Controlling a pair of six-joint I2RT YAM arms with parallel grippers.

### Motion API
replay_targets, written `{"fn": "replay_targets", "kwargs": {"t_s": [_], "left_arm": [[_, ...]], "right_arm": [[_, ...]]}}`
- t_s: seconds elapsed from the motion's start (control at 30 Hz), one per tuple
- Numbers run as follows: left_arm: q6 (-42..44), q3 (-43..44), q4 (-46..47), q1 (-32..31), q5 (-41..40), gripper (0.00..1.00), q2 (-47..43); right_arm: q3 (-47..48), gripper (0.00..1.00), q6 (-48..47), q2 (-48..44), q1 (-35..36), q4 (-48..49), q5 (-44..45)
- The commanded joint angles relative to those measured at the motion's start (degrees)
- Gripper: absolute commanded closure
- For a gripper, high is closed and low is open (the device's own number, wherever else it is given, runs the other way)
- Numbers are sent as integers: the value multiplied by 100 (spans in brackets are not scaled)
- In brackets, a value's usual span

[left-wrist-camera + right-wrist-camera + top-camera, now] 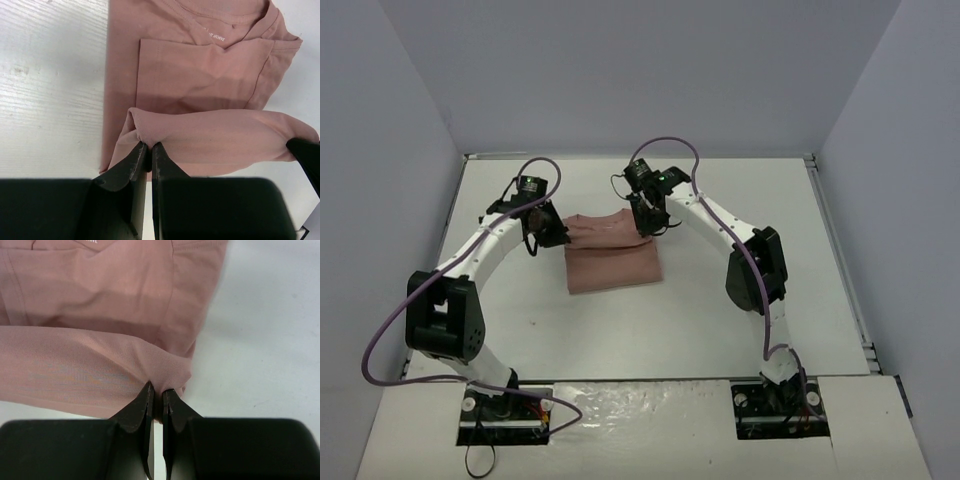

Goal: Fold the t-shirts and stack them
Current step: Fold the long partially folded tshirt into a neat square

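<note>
I see the pink t-shirt (615,262) partly folded mid-bench (720,320). My left gripper (148,146) and right gripper (156,390) each pinch a far corner of its raised fold. It looks like light, limp cotton, so I'd expect sagging unless I hold both corners.

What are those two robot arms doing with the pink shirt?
They are folding it. The left gripper and the right gripper each pinch one corner of the pink t-shirt, holding that edge up over the rest. The rest lies flat on the white table with a sleeve already tucked in. The fold looks about half done.
</note>
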Motion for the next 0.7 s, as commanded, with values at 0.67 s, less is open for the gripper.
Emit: {"fn": "replay_targets", "kwargs": {"t_s": [0.67], "left_arm": [[138, 290, 642, 196, -398, 100, 628]], "right_arm": [[789, 100, -194, 625, -282, -184, 309]]}}
